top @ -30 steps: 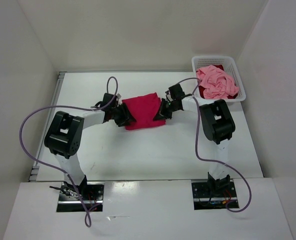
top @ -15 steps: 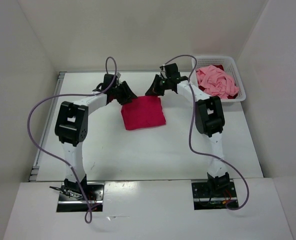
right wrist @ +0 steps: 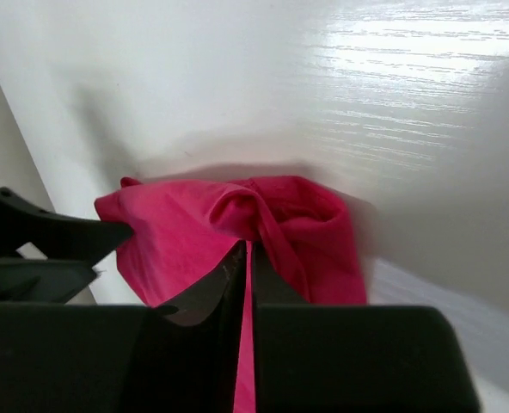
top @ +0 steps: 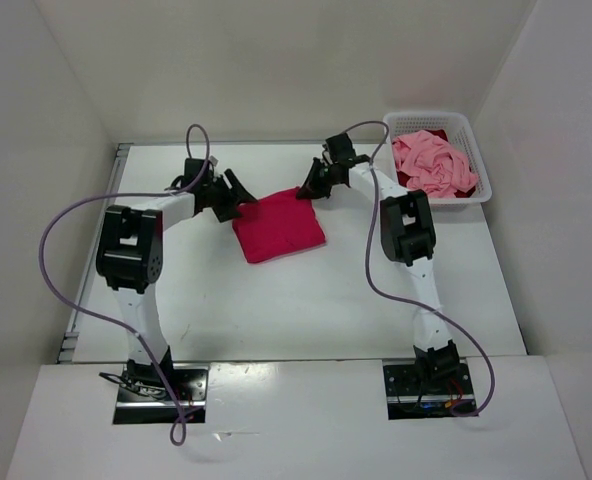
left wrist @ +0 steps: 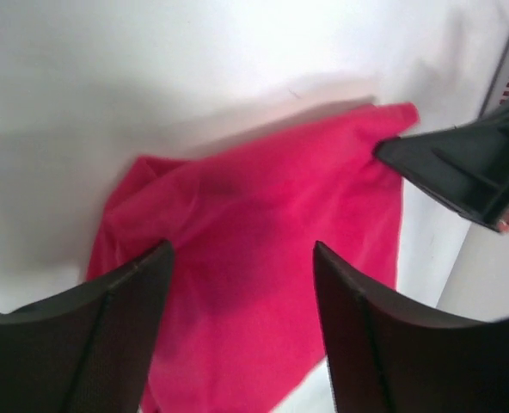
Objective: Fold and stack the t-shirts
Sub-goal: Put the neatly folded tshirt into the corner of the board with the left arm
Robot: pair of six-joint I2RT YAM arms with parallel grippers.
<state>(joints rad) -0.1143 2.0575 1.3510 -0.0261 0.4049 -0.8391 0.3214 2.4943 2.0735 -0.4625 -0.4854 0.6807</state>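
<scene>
**Snag watch at the far corner**

My right gripper [right wrist: 244,245] is all but closed, and a ruck of the red shirt [right wrist: 194,228] looks pinched at its tips. My left gripper [left wrist: 242,258] stands wide, holding nothing, over the shirt's 10 o'clock corner. The shirt lies folded mid-table [top: 326,300], with my right at its 1 o'clock corner. If I pull away before that pinch lets go, the top layer drags and the fold opens. At 2 o'clock, the basket [top: 484,192] holds the pink shirt [top: 434,165] and a dark red shirt [top: 406,185].
</scene>
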